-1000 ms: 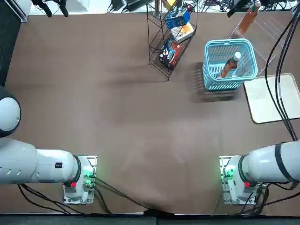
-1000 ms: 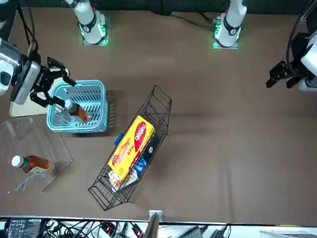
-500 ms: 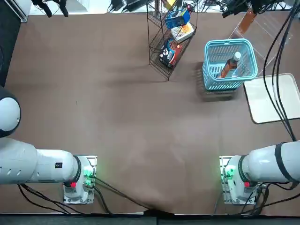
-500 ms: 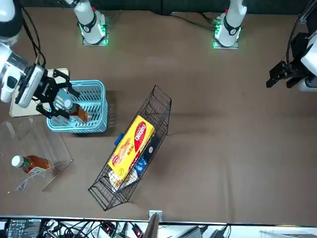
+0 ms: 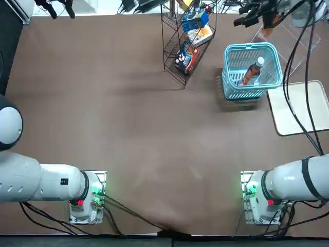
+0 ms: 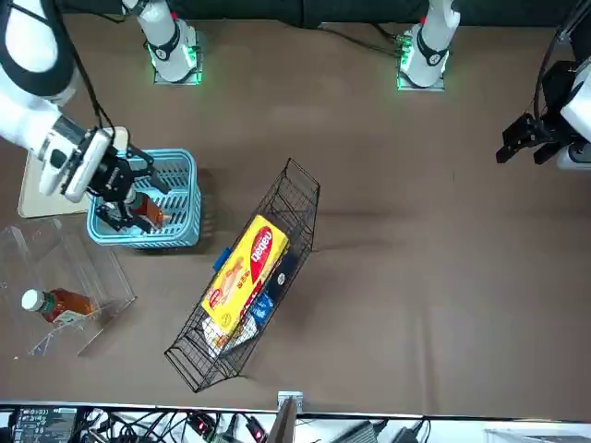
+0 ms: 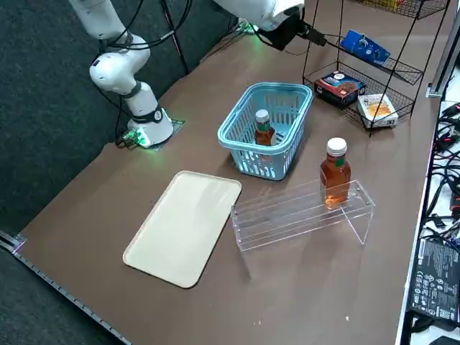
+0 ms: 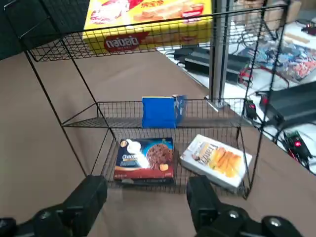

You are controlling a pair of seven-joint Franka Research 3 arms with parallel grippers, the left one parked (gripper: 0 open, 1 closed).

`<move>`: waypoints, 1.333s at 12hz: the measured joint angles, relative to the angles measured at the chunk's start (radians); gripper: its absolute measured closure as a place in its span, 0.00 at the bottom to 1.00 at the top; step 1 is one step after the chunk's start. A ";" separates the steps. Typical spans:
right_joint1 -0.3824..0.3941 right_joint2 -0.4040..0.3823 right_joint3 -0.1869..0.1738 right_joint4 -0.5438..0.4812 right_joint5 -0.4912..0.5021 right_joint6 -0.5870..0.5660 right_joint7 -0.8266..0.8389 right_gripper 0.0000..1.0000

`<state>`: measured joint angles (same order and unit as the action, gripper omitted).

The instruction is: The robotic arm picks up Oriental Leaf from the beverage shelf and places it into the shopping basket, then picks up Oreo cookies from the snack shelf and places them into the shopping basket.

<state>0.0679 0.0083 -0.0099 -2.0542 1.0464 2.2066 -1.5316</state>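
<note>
My right gripper (image 8: 145,197) is open and empty, and it faces the black wire snack shelf (image 8: 64,123). The blue Oreo cookies (image 8: 160,112) lie end-on on the shelf's middle tier, straight ahead of the fingers. From above, the gripper (image 5: 241,20) hangs by the light blue shopping basket (image 5: 234,90). One Oriental Leaf bottle (image 5: 252,72) leans inside the basket. Another bottle (image 7: 334,172) stands on the clear beverage shelf (image 7: 287,215). Seen from the side, the gripper (image 7: 310,34) is just short of the Oreo cookies (image 7: 365,47).
On the shelf's lowest tier lie a red-and-black cookie pack (image 8: 145,160) and a pale box (image 8: 217,160). A yellow pack (image 8: 148,19) lies on the top tier. A cream tray (image 7: 183,226) sits on the table beside the basket.
My right gripper has moved down and a little towards the snack shelf. It stays open and empty. The bottle in the basket has not moved.
</note>
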 joint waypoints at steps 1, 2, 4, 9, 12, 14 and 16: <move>0.018 0.005 0.002 -0.012 0.034 0.026 -0.031 0.00; 0.037 0.013 0.002 -0.020 0.065 0.048 -0.062 0.00; 0.065 0.036 0.003 -0.028 0.111 0.076 -0.108 0.00; 0.113 0.089 0.003 -0.028 0.191 0.144 -0.182 0.00; 0.131 0.099 0.003 -0.024 0.195 0.177 -0.181 0.00; 0.148 0.115 0.003 -0.011 0.210 0.196 -0.181 0.00; 0.169 0.137 0.003 0.011 0.224 0.217 -0.181 0.00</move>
<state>0.2365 0.1449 -0.0067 -2.0427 1.2701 2.4232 -1.7131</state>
